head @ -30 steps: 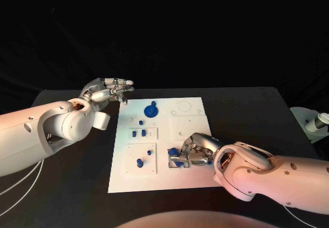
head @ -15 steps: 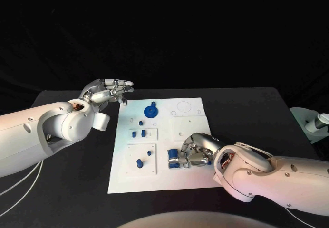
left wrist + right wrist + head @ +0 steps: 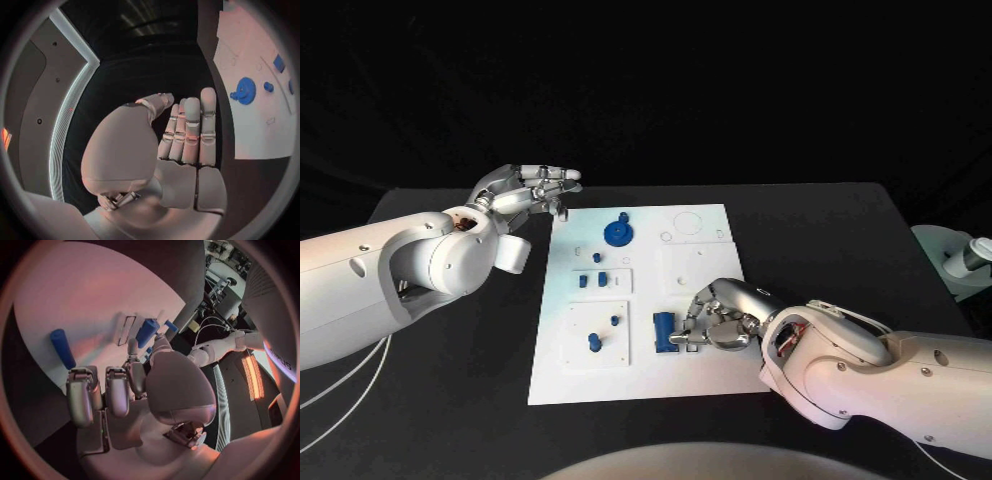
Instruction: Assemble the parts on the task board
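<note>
One blue part [image 3: 664,331] just beside right hand [image 3: 711,322] fingers, grip unclear, left hand [image 3: 528,190] empty, fingers loosely spread

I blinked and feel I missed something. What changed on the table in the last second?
The right hand drew back slightly to the right, uncovering more of the blue part at its fingertips; whether it grips it is unclear. The left hand stayed open by the board, and the other parts did not move.
</note>
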Available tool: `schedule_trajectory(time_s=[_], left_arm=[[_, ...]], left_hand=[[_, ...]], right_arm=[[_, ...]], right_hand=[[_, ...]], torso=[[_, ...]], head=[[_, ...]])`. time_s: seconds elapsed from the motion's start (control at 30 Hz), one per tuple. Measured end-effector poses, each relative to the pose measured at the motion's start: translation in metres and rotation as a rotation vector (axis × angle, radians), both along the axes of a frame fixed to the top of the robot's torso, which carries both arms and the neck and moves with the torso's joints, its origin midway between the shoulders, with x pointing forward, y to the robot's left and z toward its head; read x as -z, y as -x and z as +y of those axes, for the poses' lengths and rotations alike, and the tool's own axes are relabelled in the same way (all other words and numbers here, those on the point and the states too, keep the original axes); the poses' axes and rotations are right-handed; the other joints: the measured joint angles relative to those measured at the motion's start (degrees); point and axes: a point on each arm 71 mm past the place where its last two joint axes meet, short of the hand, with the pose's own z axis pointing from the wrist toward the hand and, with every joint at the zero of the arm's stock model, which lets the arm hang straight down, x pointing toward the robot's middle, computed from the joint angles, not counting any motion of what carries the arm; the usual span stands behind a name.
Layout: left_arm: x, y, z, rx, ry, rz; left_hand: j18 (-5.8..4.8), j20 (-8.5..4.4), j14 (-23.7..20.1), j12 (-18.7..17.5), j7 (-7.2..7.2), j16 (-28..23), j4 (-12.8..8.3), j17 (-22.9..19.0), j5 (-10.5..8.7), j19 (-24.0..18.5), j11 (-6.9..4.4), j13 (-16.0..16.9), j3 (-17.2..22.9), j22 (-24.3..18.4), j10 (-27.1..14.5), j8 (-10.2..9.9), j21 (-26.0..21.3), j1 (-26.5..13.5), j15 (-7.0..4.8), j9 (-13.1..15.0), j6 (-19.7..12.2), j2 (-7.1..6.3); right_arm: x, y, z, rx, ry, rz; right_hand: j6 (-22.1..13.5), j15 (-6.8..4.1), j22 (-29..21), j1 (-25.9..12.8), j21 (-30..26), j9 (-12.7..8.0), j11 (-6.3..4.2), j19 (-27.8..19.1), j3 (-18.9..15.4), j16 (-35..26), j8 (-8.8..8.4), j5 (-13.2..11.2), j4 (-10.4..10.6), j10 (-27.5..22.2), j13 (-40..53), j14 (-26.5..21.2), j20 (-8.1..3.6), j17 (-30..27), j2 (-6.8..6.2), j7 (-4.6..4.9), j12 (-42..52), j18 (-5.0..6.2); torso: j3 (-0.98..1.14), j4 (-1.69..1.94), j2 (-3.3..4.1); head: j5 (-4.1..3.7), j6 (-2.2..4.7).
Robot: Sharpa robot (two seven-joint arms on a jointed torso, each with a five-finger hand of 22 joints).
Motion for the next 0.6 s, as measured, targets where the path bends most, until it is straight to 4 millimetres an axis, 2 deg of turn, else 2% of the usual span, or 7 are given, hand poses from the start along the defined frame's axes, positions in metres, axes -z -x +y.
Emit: schedule_trajectory(time_s=[0.17, 0.5, 0.6], left_arm=[[0.0001, 0.0, 0.0001, 0.001, 0.0, 0.001], [0.0004, -0.0001, 0.0001, 0.001, -0.001, 0.003], [0.0004, -0.0001, 0.0001, 0.002, -0.001, 0.003]], left_hand=[[0.0, 0.0, 0.0, 0.0, 0.0, 0.0, 0.0, 0.0, 0.0, 0.0, 0.0, 0.0, 0.0, 0.0, 0.0, 0.0, 0.0, 0.0, 0.0, 0.0, 0.0, 0.0], [0.0, 0.0, 0.0, 0.0, 0.0, 0.0, 0.0, 0.0, 0.0, 0.0, 0.0, 0.0, 0.0, 0.0, 0.0, 0.0, 0.0, 0.0, 0.0, 0.0, 0.0, 0.0], [0.0, 0.0, 0.0, 0.0, 0.0, 0.0, 0.0, 0.0, 0.0, 0.0, 0.0, 0.0, 0.0, 0.0, 0.0, 0.0, 0.0, 0.0, 0.0, 0.0, 0.0, 0.0]], right_arm=[[-0.0003, 0.0001, -0.0018, -0.005, -0.001, -0.003], [-0.0001, 0.0005, 0.0022, -0.029, -0.001, -0.002], [0.0005, 0.0, 0.0028, -0.033, 0.003, -0.001]], right_hand=[[0.0, 0.0, 0.0, 1.7, 0.2, -0.1, 0.05, 0.0, 0.0, 0.2, 0.0, -0.2, 0.0, 0.0, 0.1, 0.0, 0.0, 0.0, -0.13, 0.0, 0.1, 0.0], [0.0, 0.0, 0.0, 2.2, 0.2, -0.2, -0.15, 0.0, 0.0, 0.2, 0.0, -0.2, 0.0, 0.2, -0.1, 0.0, 0.0, 0.0, -0.23, 0.0, 0.4, 0.0], [0.0, 0.0, 0.0, 2.6, 0.4, -0.3, -0.15, 0.0, 0.0, 0.2, 0.0, -0.2, 0.0, 0.2, -0.2, 0.0, 0.0, 0.0, -0.64, 0.0, 0.4, 0.0]], torso=[[-0.01, 0.0, -0.01], [-0.04, 0.07, -0.01], [-0.08, 0.07, 0.0]], head=[[-0.04, 0.08], [0.08, 0.04], [0.16, -0.07]])
